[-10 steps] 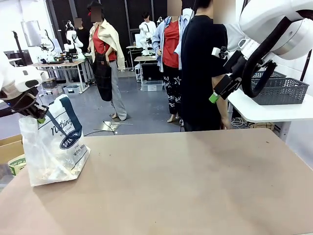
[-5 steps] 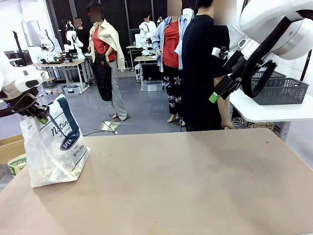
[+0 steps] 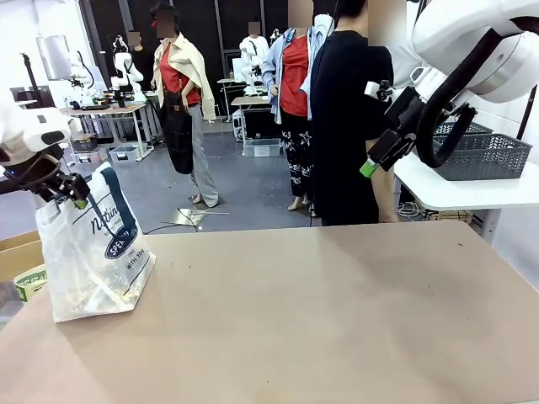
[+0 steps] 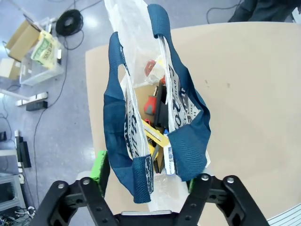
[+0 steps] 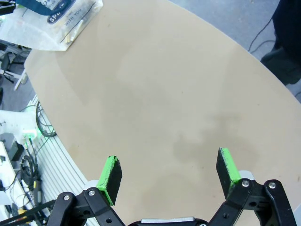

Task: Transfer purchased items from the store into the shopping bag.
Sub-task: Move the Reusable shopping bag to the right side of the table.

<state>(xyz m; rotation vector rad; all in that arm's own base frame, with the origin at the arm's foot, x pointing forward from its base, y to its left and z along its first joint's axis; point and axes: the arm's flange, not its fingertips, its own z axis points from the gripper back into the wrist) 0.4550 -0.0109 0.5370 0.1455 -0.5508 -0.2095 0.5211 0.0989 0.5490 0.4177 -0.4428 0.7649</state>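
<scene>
Shopping bag (image 3: 94, 252) stands upright, handles flopped down.

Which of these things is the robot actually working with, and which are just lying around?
Part of the job:
- shopping bag, standing on the table's left end with items inside
- left gripper, at the bag's handles

Just lying about:
- dark grey mesh basket, on the side table at right
- cardboard box on the floor
- cables on the floor

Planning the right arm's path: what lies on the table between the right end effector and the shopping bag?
Nothing: in the right wrist view, bare tabletop stretches from the right end effector to the shopping bag.
</scene>
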